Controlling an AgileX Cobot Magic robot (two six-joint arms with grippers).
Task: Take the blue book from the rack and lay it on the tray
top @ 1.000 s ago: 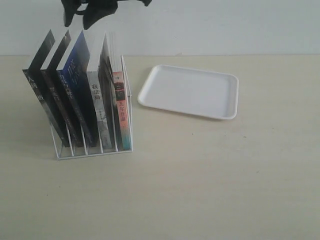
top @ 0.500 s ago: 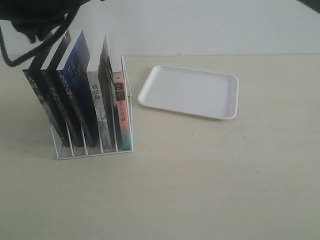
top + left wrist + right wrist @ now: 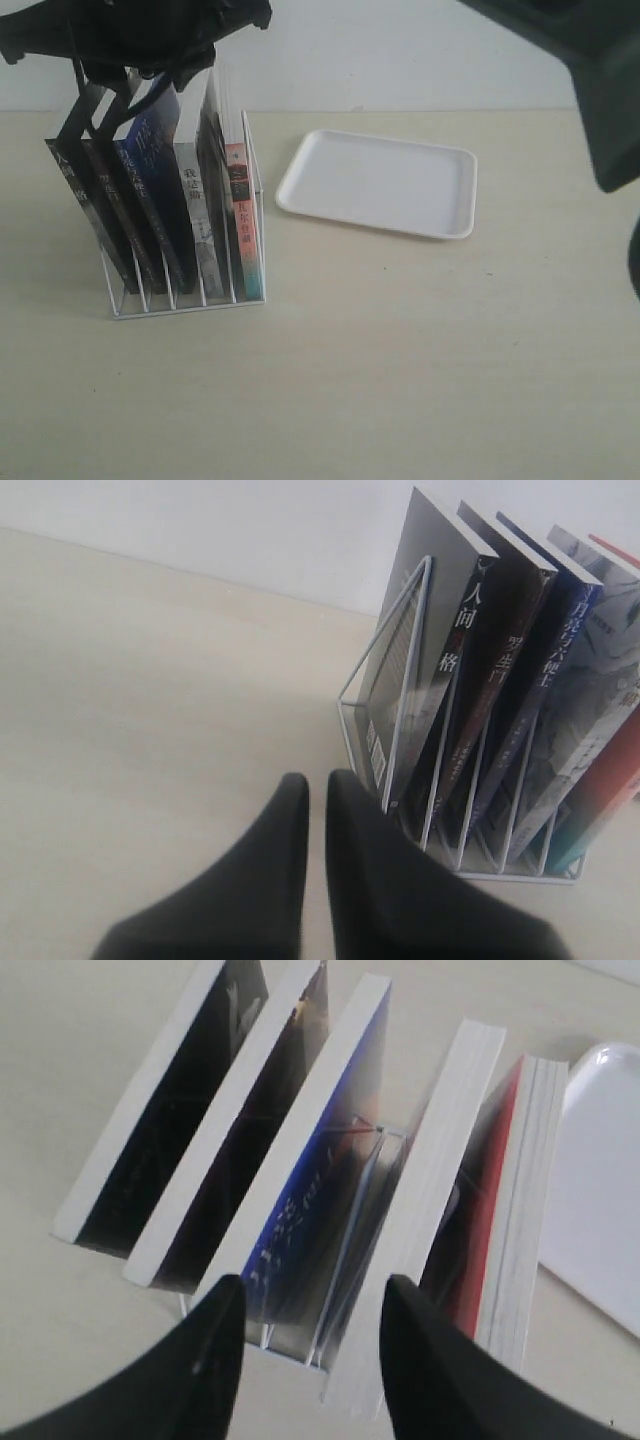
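Note:
The blue book [image 3: 150,170] stands third from the left in the white wire rack [image 3: 190,305], leaning with the others. Its blue spine [image 3: 545,690] shows in the left wrist view and its blue cover [image 3: 320,1160] in the right wrist view. My right gripper [image 3: 315,1285] is open above the books' top edges, its fingers not yet straddling the blue book. My left gripper [image 3: 315,780] is shut on nothing, over the table beside the rack's [image 3: 400,670] end. The white tray [image 3: 380,185] lies bare to the right of the rack.
Two black-covered books [image 3: 95,190] stand left of the blue one; a grey book and a pink-spined book [image 3: 240,215] stand right of it. Dark arm parts [image 3: 150,30] hang over the rack tops. More of the same arm [image 3: 590,60] fills the exterior view's upper right corner.
The dark arm mass over the rack has grown and spread across the book tops. More of the same arm has come into the upper right corner. Books and tray have not moved.

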